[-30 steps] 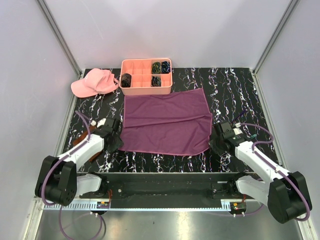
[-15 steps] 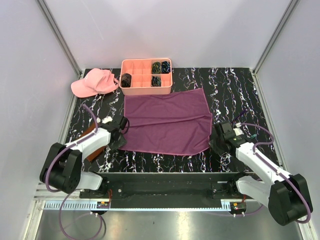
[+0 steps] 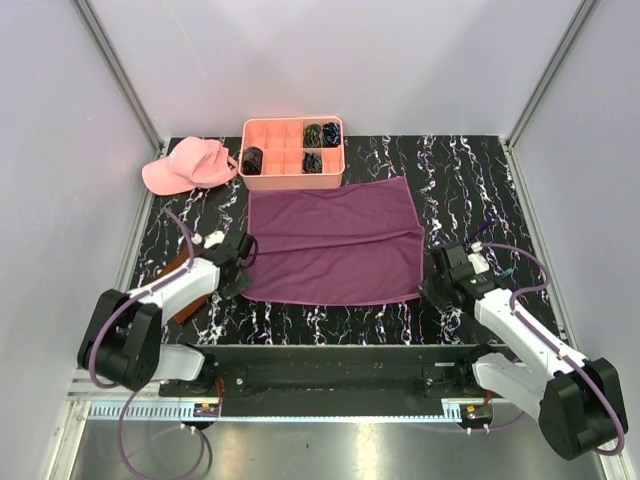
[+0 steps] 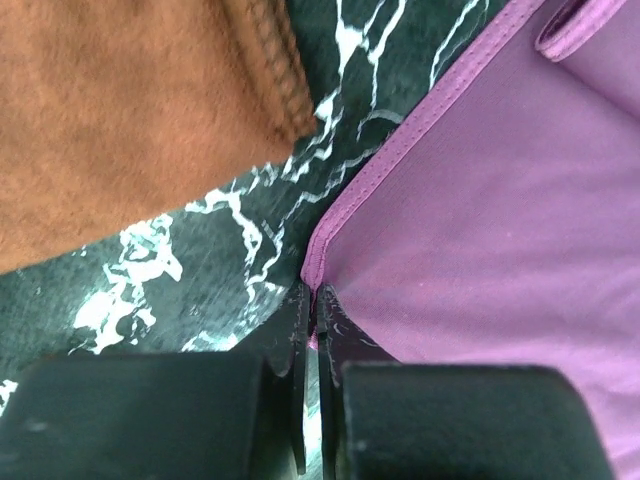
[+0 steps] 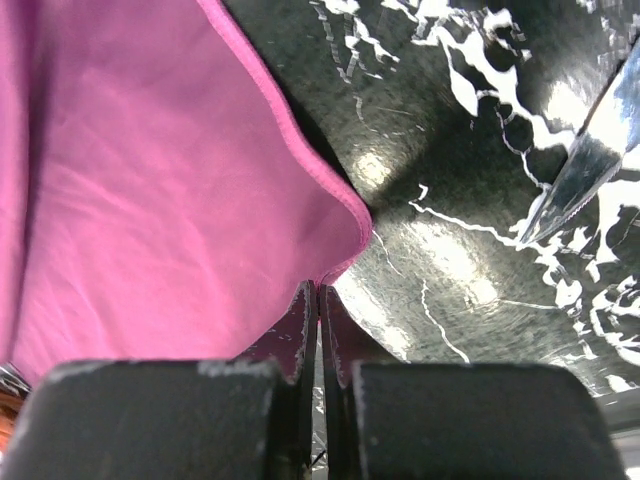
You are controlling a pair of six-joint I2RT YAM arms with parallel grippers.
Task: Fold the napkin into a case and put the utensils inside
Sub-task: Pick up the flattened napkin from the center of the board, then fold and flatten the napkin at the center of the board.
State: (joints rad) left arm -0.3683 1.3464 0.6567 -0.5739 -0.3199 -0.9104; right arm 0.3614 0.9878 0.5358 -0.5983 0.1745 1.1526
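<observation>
Both arms are down at the near edge of the napkin [image 3: 335, 245], one at each corner. The left gripper [image 3: 241, 283] has its fingers pressed together, and the left wrist view shows the pink hem of the near-left corner nipped right between the tips [image 4: 312, 300]. Over on the right, the right gripper [image 3: 430, 290] is clamped tight as well, the near-right corner of the cloth tucked in at its fingertips [image 5: 318, 295].

The napkin itself lies spread out on the middle of the black marbled table [image 3: 470, 180], its far edge just beside the pink compartment tray [image 3: 293, 153]. A rust-brown cloth [image 4: 130, 120] sits just left of the pinched corner, apart from it, with bare table between. A silvery utensil [image 5: 590, 160] lies on the table to the right of the right gripper, clear of the napkin. A pink cap [image 3: 185, 165] rests at the far left.
</observation>
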